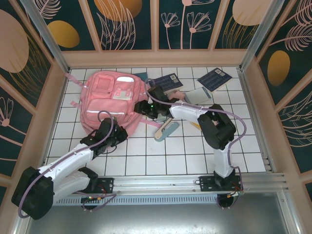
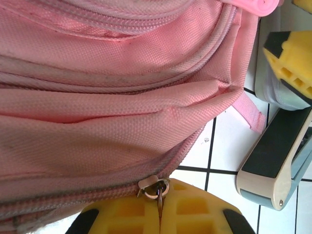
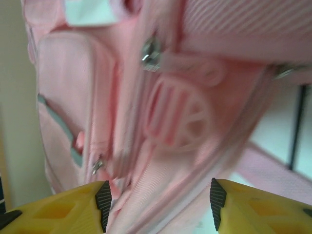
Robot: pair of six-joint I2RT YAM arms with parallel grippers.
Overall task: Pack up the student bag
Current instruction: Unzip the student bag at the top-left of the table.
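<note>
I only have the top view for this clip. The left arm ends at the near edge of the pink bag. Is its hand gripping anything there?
Observer: Yes. The left wrist view shows the left hand shut on a metal zipper pull at a seam of the student bag.
Operator: And the other arm, at the bag's right side?
Observer: Its wrist view shows the right hand open, jaws apart with pink fabric across the gap. That picture is blurred, so I cannot tell whether it touches.

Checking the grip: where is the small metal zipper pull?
Left wrist view, bottom centre: the small metal zipper pull is pinched in the shut left claw, on the pink fabric backpack's zip.
</note>
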